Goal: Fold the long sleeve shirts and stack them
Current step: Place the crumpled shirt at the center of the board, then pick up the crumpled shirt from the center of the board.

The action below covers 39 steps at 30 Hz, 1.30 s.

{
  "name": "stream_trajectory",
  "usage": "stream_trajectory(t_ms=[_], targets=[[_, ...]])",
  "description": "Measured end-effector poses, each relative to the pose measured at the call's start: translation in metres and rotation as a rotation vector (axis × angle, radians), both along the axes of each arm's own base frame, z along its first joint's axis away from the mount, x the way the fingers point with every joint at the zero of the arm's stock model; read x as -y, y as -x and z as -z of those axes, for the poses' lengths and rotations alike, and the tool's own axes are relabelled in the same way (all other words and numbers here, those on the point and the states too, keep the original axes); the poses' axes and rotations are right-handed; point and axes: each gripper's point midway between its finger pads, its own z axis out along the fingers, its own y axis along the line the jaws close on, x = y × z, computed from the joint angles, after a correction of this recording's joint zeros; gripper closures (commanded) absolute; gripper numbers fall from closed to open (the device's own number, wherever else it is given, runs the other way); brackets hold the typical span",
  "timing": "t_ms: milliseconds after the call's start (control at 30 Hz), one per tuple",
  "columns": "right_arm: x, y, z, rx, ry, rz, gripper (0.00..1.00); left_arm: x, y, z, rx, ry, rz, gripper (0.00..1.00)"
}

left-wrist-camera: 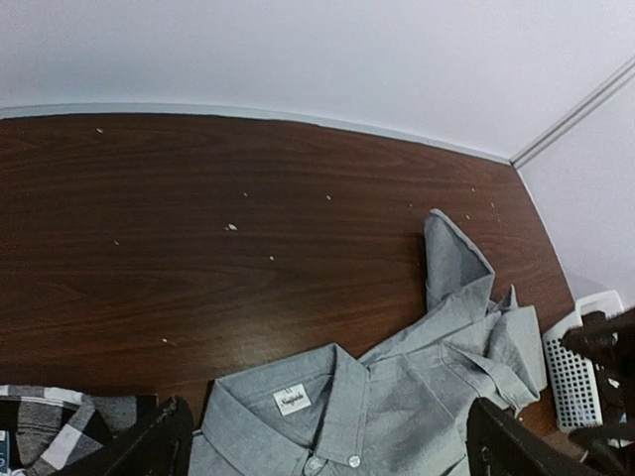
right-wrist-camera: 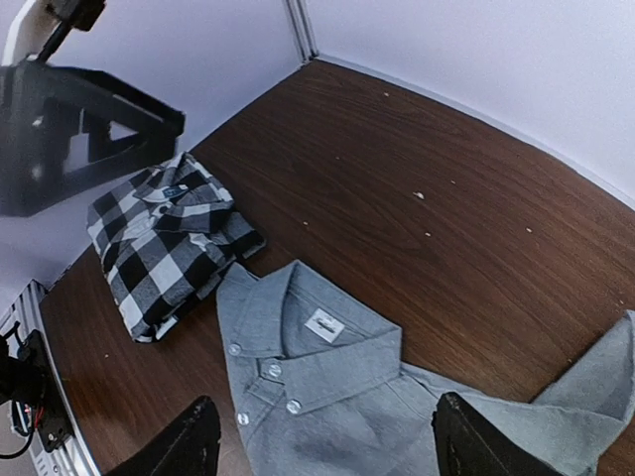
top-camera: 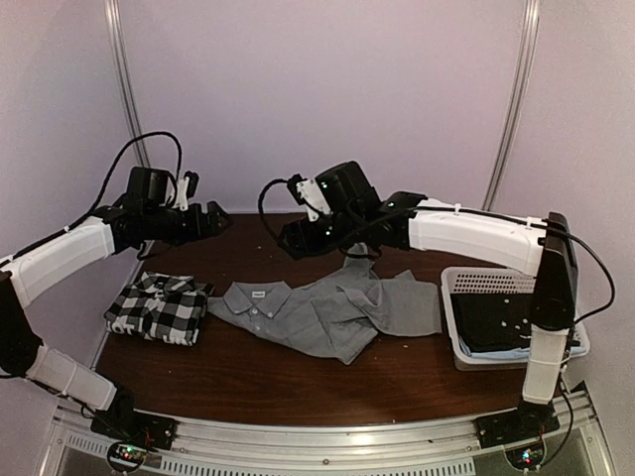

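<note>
grey shirt (top-camera: 332, 307) laid rumpled on the counter (top-camera: 248, 372), checked shirt (top-camera: 159, 305) folded beside its collar, left tool (top-camera: 213, 220) and right tool (top-camera: 293, 241) both held spread, empty

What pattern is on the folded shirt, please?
The shirt is black-and-white checked; clearest from the right wrist.

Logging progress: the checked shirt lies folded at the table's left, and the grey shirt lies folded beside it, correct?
No. The grey shirt is not folded: it lies spread out and rumpled beside the folded checked shirt, as the top external view shows.
</note>
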Motion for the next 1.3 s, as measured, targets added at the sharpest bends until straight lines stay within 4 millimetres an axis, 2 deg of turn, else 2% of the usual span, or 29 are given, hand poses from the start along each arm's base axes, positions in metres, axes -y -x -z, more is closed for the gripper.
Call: stream_trajectory(t_ms=[67, 167, 333, 400, 500, 600, 667, 733, 867, 967, 1100, 1200, 1300], targets=[[0.023, -0.008, 0.005, -0.007, 0.021, 0.033, 0.26, 0.014, 0.009, 0.009, -0.024, 0.008, 0.060, 0.02], [0.056, -0.018, 0.030, -0.033, 0.080, 0.083, 0.26, 0.044, 0.027, 0.019, -0.050, 0.012, 0.166, 0.02], [0.105, -0.023, 0.095, -0.146, 0.185, 0.148, 0.28, 0.096, 0.052, 0.048, -0.121, 0.004, 0.321, 0.02], [0.116, -0.020, 0.112, -0.182, 0.210, 0.154, 0.28, 0.111, 0.060, 0.065, -0.166, -0.007, 0.360, 0.02], [0.126, -0.013, 0.130, -0.224, 0.232, 0.149, 0.29, 0.119, 0.064, 0.083, -0.216, -0.014, 0.373, 0.02], [0.127, -0.001, 0.144, -0.262, 0.245, 0.121, 0.32, 0.120, 0.063, 0.093, -0.245, -0.013, 0.366, 0.02], [0.127, 0.008, 0.154, -0.285, 0.260, 0.100, 0.38, 0.121, 0.063, 0.098, -0.262, -0.010, 0.363, 0.02], [0.127, 0.016, 0.160, -0.305, 0.268, 0.084, 0.49, 0.122, 0.063, 0.100, -0.274, -0.004, 0.366, 0.02], [0.122, 0.022, 0.161, -0.319, 0.257, 0.059, 0.83, 0.127, 0.064, 0.102, -0.288, 0.015, 0.378, 0.02], [0.117, 0.027, 0.160, -0.334, 0.244, 0.043, 0.99, 0.130, 0.064, 0.102, -0.295, 0.032, 0.387, 0.02], [0.104, 0.034, 0.151, -0.336, 0.221, 0.012, 1.00, 0.135, 0.065, 0.096, -0.303, 0.091, 0.404, 0.02], [0.080, 0.045, 0.130, -0.310, 0.183, -0.049, 1.00, 0.135, 0.064, 0.094, -0.313, 0.149, 0.414, 0.02], [0.055, 0.064, 0.105, -0.284, 0.127, -0.133, 1.00, 0.128, 0.065, 0.100, -0.350, 0.198, 0.411, 0.02]])
